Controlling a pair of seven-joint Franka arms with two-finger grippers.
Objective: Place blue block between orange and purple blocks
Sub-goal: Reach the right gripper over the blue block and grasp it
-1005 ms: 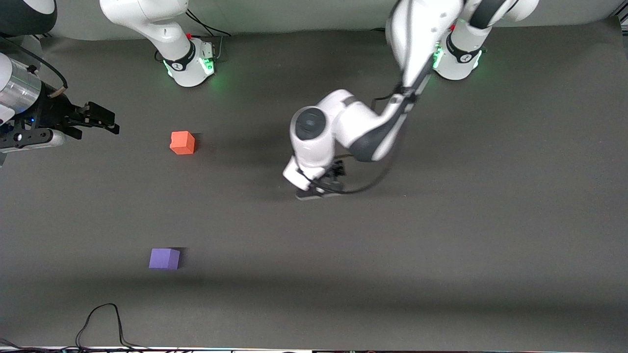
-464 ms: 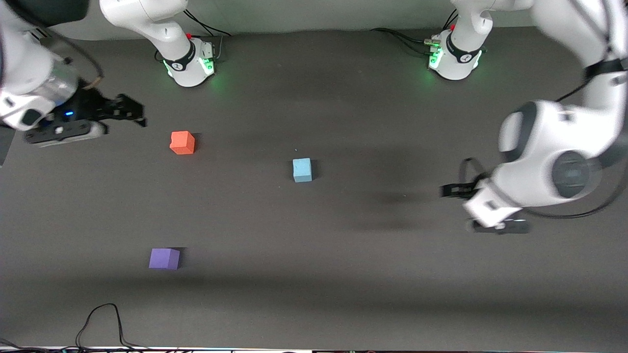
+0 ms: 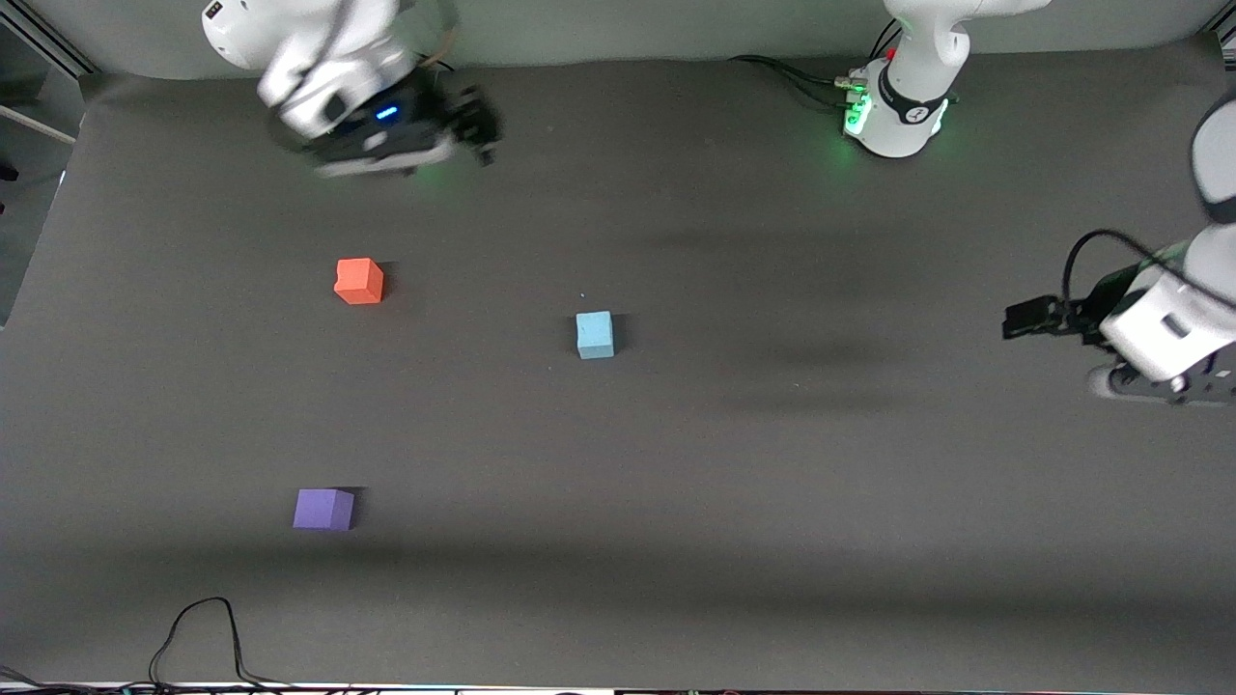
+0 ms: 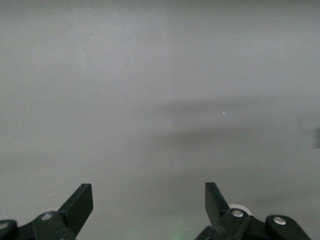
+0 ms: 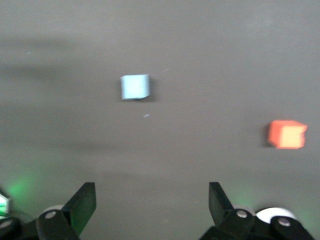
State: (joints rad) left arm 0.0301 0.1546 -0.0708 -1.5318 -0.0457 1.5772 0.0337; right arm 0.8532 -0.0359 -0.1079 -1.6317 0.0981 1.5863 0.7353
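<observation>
The blue block [image 3: 595, 335] is seen resting on the dark desk [image 3: 772, 502] near its middle, free of both hands; in the right wrist view it [image 5: 135, 87] shows with the orange block [image 5: 286, 134] well apart from it. In the front view the orange block [image 3: 359, 281] lies at about ten o'clock from the blue block, toward the right arm's end of the desk; the purple block [image 3: 323, 509] lies at about eight o'clock from the blue block and at six o'clock from the orange one, nearer to the front camera; the gap between orange and purple is not occupied by the blue block. The right hand [image 3: 478, 121] is held over the desk beside its own base, fingers [image 5: 82, 202] spread apart and holding nothing. The left hand [image 3: 1019, 319] is held over the left arm's end of the desk, at about three o'clock from the blue block; its fingers [image 4: 80, 202] are likewise spread wide, nothing between them.
</observation>
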